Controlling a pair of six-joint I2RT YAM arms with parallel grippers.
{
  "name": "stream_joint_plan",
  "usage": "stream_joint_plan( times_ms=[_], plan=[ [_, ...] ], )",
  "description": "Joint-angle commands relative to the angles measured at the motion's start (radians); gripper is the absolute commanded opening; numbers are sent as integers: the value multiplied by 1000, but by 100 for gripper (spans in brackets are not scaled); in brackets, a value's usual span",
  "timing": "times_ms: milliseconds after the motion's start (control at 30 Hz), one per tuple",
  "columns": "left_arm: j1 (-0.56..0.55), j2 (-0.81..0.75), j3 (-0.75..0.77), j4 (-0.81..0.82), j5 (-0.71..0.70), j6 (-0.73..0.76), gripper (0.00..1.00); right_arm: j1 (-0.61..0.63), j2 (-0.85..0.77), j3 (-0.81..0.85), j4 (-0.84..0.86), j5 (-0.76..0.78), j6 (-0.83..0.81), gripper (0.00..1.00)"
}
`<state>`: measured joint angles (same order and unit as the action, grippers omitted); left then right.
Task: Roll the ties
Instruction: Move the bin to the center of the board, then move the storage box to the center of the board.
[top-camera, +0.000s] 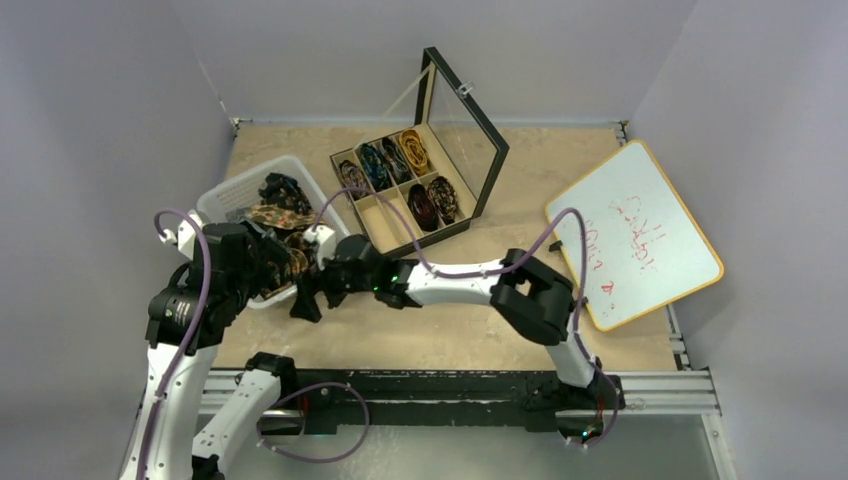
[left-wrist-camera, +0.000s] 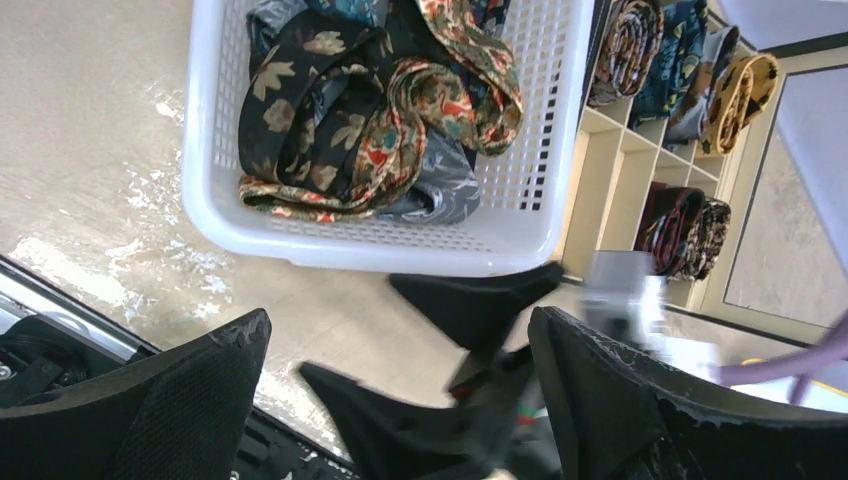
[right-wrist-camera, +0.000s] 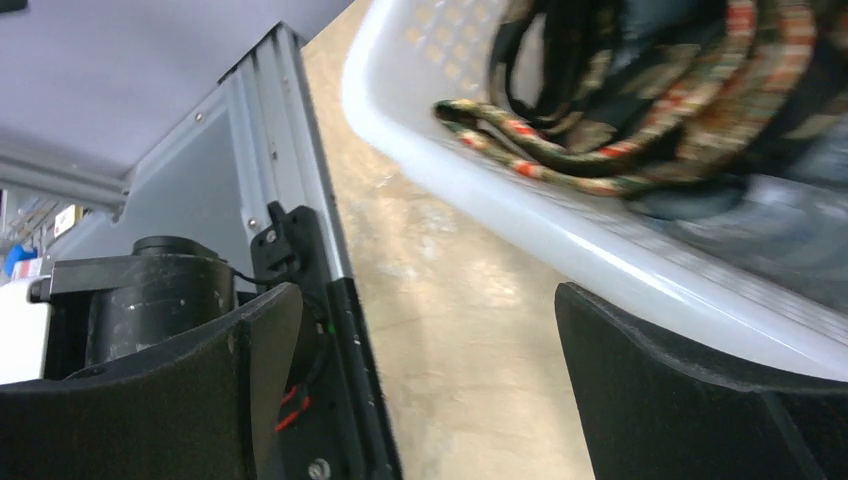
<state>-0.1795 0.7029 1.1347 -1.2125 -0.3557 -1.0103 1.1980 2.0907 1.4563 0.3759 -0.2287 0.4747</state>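
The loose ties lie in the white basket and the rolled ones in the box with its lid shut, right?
Almost: the lid stands open, as the top view shows. Loose ties fill the white basket; rolled ones sit in the box.

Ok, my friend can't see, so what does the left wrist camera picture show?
A white basket on a tan table holds a loose tangle of flowery ties. Right of it, a divided box holds rolled ties. The left gripper, black-fingered, stands open and empty at the bottom edge.
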Motion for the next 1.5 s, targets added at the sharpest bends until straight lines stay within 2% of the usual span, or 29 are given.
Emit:
stream_joint_plan(
  times_ms=[0, 133, 233, 300, 400, 500, 700, 800, 867, 1033, 1267, 1467],
  plan=[
    [-5, 26, 1, -19, 26, 42, 100, -107, -203, -92, 73, -58, -33, 99],
    [-5, 47, -78, 138, 180, 131, 100, -191, -319, -119, -99, 81, -140, 99],
    [-5, 73, -151, 310, 392, 230, 100, -249, -322, -109, -223, 279, -186, 99],
    [-5, 101, -204, 408, 517, 285, 100, -301, -309, -112, -270, 346, -193, 99],
    [-5, 178, -245, 502, 657, 343, 100, -368, -306, -118, -311, 364, -209, 99],
    [-6, 235, -272, 576, 750, 371, 100, -403, -311, -128, -308, 247, -250, 99],
    [-8, 291, -305, 628, 768, 391, 100, -406, -245, -85, -333, 83, -256, 99],
    [-8, 294, -322, 602, 726, 391, 100, -406, -185, -37, -348, 84, -237, 99],
    [-8, 285, -330, 578, 706, 392, 100, -407, -168, 10, -402, 141, -234, 99],
    [-8, 224, -372, 577, 708, 386, 100, -427, -243, -12, -389, 382, -209, 99],
    [-8, 207, -386, 632, 819, 411, 100, -507, -303, -24, -395, 628, -259, 99],
    [-9, 215, -389, 684, 893, 418, 99, -567, -320, -35, -379, 720, -328, 99]
  ],
)
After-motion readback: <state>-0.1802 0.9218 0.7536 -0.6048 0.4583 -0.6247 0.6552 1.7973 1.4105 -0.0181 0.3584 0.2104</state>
